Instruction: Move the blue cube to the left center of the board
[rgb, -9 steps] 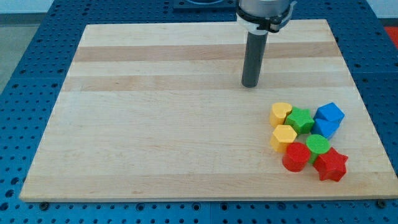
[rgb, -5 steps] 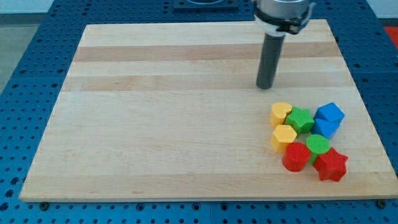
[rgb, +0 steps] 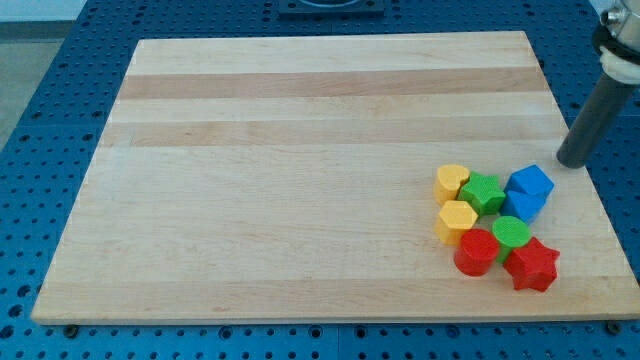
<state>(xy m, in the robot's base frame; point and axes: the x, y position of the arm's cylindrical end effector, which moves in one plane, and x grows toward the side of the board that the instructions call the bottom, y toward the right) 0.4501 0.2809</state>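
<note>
The blue cube (rgb: 529, 189) sits at the right of the wooden board (rgb: 300, 180), at the upper right of a tight cluster of blocks. My tip (rgb: 571, 163) is at the board's right edge, just up and to the right of the blue cube, with a small gap between them. The rod leans up to the view's top right corner.
The cluster holds a yellow heart-like block (rgb: 451, 183), a green star (rgb: 484, 192), a yellow hexagon (rgb: 457, 220), a green round block (rgb: 512, 233), a red round block (rgb: 476, 251) and a red star (rgb: 532, 264). Blue perforated table surrounds the board.
My tip has swept from the board's upper middle to the right edge, ending near the blue cube. No block has moved.
</note>
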